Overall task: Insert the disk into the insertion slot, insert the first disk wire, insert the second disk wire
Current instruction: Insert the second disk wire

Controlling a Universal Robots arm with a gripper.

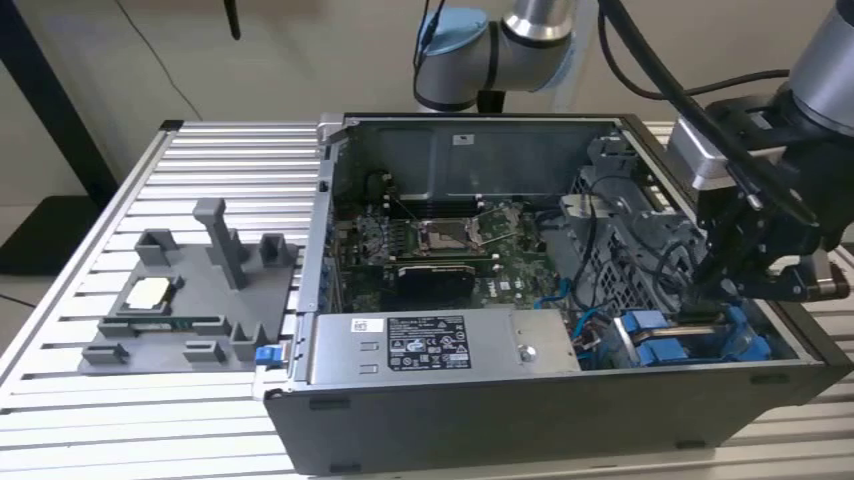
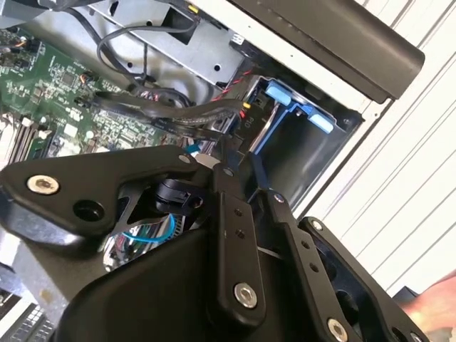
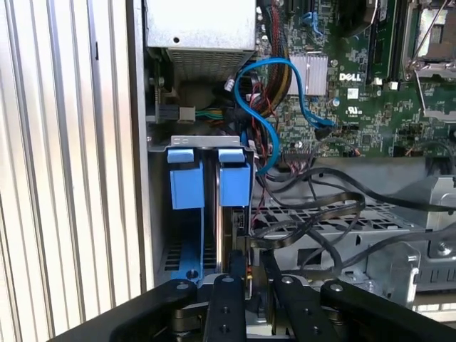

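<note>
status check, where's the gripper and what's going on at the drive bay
Gripper down inside the case at the insertion slot, fingers slightly open. Blue rails seated in the bay. Loose black cables crowd beside it.

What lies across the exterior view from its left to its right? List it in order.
Grey plastic holder on the slatted table → silver power supply box in the open computer case → blue drive rails → the claw on the arm, reaching down at the rails.
</note>
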